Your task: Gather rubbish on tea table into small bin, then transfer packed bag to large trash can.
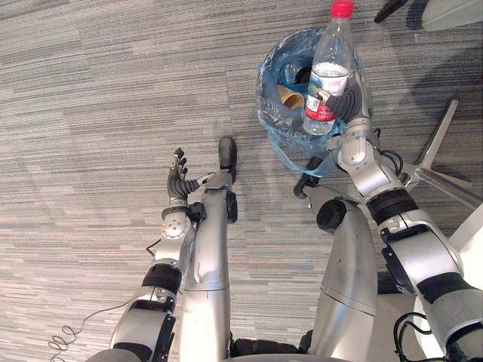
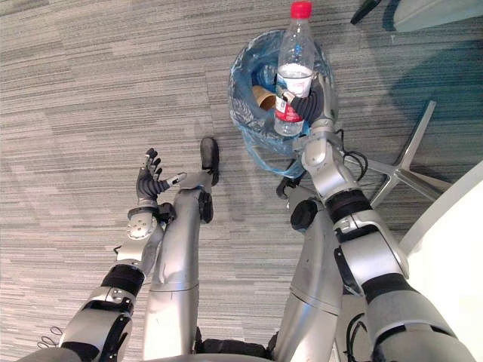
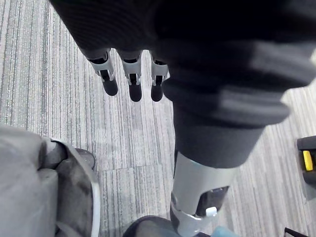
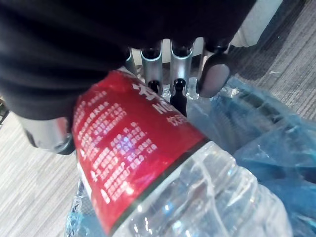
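Your right hand (image 1: 346,103) reaches out over the small bin (image 1: 266,90). Its fingers (image 4: 180,74) are loosening round the water bottle (image 1: 330,72), which stands upright above the bin. Your left hand (image 1: 178,181) hangs over the floor (image 1: 90,113), fingers loose and apart.

The two eye views look steeply down from the head onto the carpet (image 1: 90,90). From barely different places both take in the left hand (image 1: 179,181), the right hand (image 1: 346,104), the bin (image 1: 266,90) and the bottle (image 1: 330,68), so the bin lies a little further left in the right eye view. The left wrist view looks past its own fingers down at that carpet, while the right wrist view sits very near the bottle's label (image 4: 128,148), with the bin's bag (image 4: 276,148) just beyond.
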Motion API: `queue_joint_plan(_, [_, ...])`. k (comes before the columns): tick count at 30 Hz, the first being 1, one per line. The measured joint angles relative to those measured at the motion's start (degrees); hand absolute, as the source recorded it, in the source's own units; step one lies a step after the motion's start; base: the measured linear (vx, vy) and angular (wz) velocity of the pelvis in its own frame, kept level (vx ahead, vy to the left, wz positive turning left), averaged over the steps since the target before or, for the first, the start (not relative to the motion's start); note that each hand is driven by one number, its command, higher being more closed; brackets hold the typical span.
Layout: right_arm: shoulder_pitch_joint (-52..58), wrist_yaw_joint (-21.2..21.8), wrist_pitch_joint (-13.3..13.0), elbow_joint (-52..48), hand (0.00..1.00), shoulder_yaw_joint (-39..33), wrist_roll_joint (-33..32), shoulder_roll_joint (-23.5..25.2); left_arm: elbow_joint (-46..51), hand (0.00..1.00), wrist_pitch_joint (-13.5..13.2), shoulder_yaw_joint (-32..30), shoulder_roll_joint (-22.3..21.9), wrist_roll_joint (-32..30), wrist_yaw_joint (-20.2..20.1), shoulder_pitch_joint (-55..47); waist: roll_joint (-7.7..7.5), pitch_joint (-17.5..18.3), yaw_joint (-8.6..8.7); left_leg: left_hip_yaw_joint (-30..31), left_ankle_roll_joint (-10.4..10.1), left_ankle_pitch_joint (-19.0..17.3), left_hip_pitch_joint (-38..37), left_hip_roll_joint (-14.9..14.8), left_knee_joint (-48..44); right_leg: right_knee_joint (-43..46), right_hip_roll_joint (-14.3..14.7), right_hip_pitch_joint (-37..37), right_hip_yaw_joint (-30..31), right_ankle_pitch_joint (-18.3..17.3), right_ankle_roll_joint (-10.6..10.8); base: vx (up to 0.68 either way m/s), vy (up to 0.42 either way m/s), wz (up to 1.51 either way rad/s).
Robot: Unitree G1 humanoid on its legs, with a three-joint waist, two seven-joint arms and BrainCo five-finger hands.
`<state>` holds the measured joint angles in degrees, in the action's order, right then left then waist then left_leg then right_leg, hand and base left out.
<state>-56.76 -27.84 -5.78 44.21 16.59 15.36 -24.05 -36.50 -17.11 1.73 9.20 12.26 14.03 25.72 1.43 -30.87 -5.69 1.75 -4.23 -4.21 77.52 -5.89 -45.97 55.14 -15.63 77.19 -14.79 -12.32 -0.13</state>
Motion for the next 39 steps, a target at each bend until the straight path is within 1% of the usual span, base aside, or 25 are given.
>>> queue_joint_plan(7, [0.14, -0.63, -0.13, -1.36, 0.0, -0.17, 0.0, 0.07, 0.0, 0.0, 0.37, -0.02, 0.05, 0.0, 0.0, 0.0, -0.06, 0.15, 0.1, 0.03, -0.05, 0.04, -0.01, -0.09, -0.22, 0.13, 0.45, -0.02, 0.05, 0.01, -0.02, 0.0, 0.003, 0.0])
queue_joint_plan(8, [0.93, -0.75, -0.37, -3.32, 0.0, -0.28, 0.04, 0.13, -0.04, 0.0, 0.46, -0.04, 0.08, -0.02, 0.01, 0.0, -0.11, 0.21, 0.13, 0.06, -0.05, 0.04, -0.05, -0.14, -0.33, 0.18, 0.53, -0.08, 0.05, 0.02, -0.03, -0.03, 0.017, -0.01])
queue_joint_plan(11, [2.13, -0.68, -0.38, -4.9, 0.0, -0.24, 0.14, 0.39, -0.11, 0.0, 0.66, -0.04, 0.07, -0.06, 0.03, 0.0, -0.11, 0.22, 0.19, 0.1, -0.11, 0.07, -0.34, -0.16, -0.46, 0.24, 0.56, -0.4, 0.06, 0.03, -0.06, -0.01, 0.006, -0.01])
queue_joint_plan(13, [3.81, -0.01, -0.44, -5.32, 0.0, 0.17, 1.31, 1.0, -0.75, 0.0, 1.06, -0.03, -0.01, -0.11, 0.06, 0.0, -0.17, 0.26, 0.3, 0.23, -0.1, 0.07, -1.15, -0.19, -0.49, 0.15, 0.63, -1.31, -0.05, 0.04, -0.06, 0.0, 0.0, 0.0])
queue_joint_plan(18, [7.77, 1.74, -0.47, -8.47, 0.0, 2.34, 5.88, 1.15, -1.93, 0.0, 1.18, -0.05, 0.05, -0.23, 0.12, -0.02, -0.24, 0.35, 0.42, 0.25, 0.08, -0.06, -2.52, -0.62, -0.2, -0.72, 0.92, -2.97, -0.26, 0.31, -0.48, -0.03, 0.024, -0.06])
queue_joint_plan(19, [8.66, 1.93, -0.5, -9.6, 0.0, 2.7, 7.42, 1.23, -2.08, 0.0, 1.26, -0.04, 0.01, -0.39, 0.13, -0.02, -0.3, 0.38, 0.24, 0.14, 0.07, -0.05, -2.72, -0.87, 0.0, -1.15, 1.29, -3.17, -0.25, 0.61, -0.94, -0.03, 0.017, -0.11])
queue_joint_plan(22, [9.22, 2.04, -0.51, -9.98, 0.0, 4.56, 10.45, 1.75, -2.38, 0.0, 1.69, -0.02, -0.02, -0.66, 0.16, -0.03, -0.37, 0.42, 0.3, 0.06, -0.14, 0.09, -3.62, -1.13, 0.54, -1.55, 1.54, -3.87, -0.27, 0.72, -1.09, -0.02, 0.008, -0.04])
queue_joint_plan(25, [10.09, 2.4, -0.51, -10.28, 0.0, 6.26, 13.51, 2.32, -2.42, 0.0, 1.65, -0.04, -0.01, -0.7, 0.17, -0.53, -1.62, 1.22, 0.3, -0.14, -1.0, 0.73, -4.3, -1.25, 1.85, -2.07, 1.68, -3.94, -0.2, 0.84, -1.3, 0.0, 0.0, 0.0])
queue_joint_plan(26, [10.52, 2.82, -0.52, -10.29, 0.0, 7.0, 15.46, 2.46, -2.46, 0.0, 1.65, -0.06, 0.17, -0.73, 0.19, -0.71, -2.15, 1.53, 0.22, -0.1, -1.06, 0.86, -4.45, -1.33, 2.08, -2.25, 1.84, -4.08, -0.38, 0.86, -1.33, 0.0, 0.0, 0.0])
queue_joint_plan(28, [10.7, 3.12, -0.45, -10.2, 0.0, 7.46, 18.25, 2.35, -2.51, 0.0, 1.65, -0.06, 0.25, -0.81, 0.22, -0.78, -2.3, 1.66, 0.23, 0.03, -1.09, 0.87, -4.56, -1.34, 2.09, -2.34, 1.88, -4.34, -0.62, 0.86, -1.34, 0.0, 0.0, 0.0])
queue_joint_plan(33, [10.78, 3.57, -0.17, -8.11, 0.0, 9.22, 22.18, 2.21, -3.51, 0.0, 1.52, 0.05, 0.08, -1.04, 0.18, -0.79, -2.38, 1.71, 0.2, 0.28, -0.72, 1.24, -5.51, -1.1, 3.38, -3.12, 1.63, -5.39, -1.0, 0.88, -1.32, -0.02, 0.011, 0.05])
queue_joint_plan(37, [8.82, 4.33, 0.16, -2.68, 0.0, 11.39, 23.91, 2.54, -3.63, 0.0, 1.35, 0.04, 0.07, -1.06, 0.23, -0.8, -2.38, 1.71, 0.06, 0.31, -0.79, 1.54, -5.46, -1.13, 4.22, -3.46, 1.58, -5.37, -1.4, 0.88, -1.31, -0.02, 0.008, 0.05])
queue_joint_plan(39, [7.88, 4.34, 1.32, 0.22, 0.0, 11.4, 25.09, 2.89, -4.01, 0.0, 0.96, 0.08, 0.08, -1.05, 0.23, -0.8, -2.37, 1.71, 0.09, 0.31, -0.89, 1.65, -5.35, -1.09, 4.68, -3.7, 1.57, -5.21, -1.49, 0.88, -1.31, 0.0, 0.002, 0.02])
